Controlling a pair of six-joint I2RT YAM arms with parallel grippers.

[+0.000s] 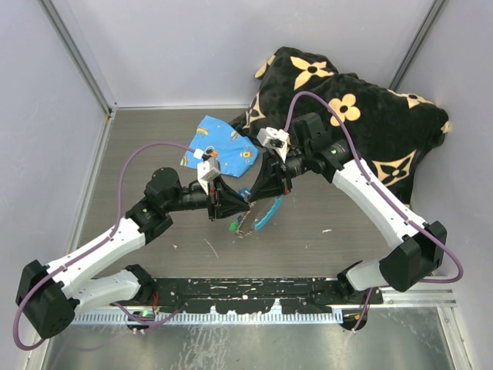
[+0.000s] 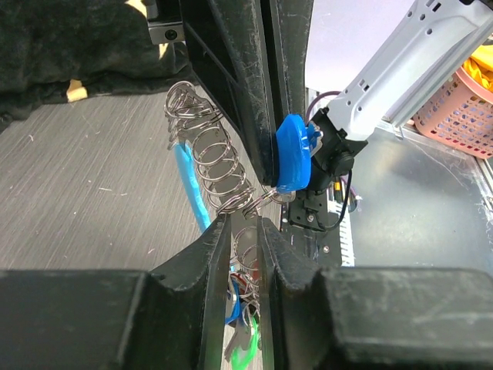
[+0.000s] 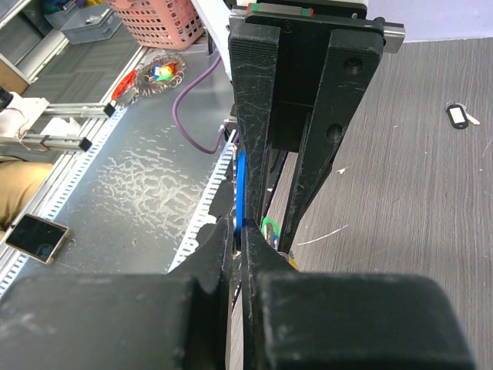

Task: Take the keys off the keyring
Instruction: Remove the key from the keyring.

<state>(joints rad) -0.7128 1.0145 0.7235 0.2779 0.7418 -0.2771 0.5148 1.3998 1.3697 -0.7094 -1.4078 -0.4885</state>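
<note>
My left gripper and right gripper meet tip to tip above the table's middle. In the left wrist view the left gripper is part open around the keyring, a chain of thin metal rings with a light-blue curved piece. Keys with green and red heads hang below between its fingers. The right gripper is shut on a blue-headed key at the chain's end, seen edge-on in the right wrist view. A green key head shows behind it. The keyring hangs below the grippers.
A blue printed cloth lies just behind the grippers. A black floral cushion fills the back right. A small black tag lies on the table. A pink basket stands beyond the front rail.
</note>
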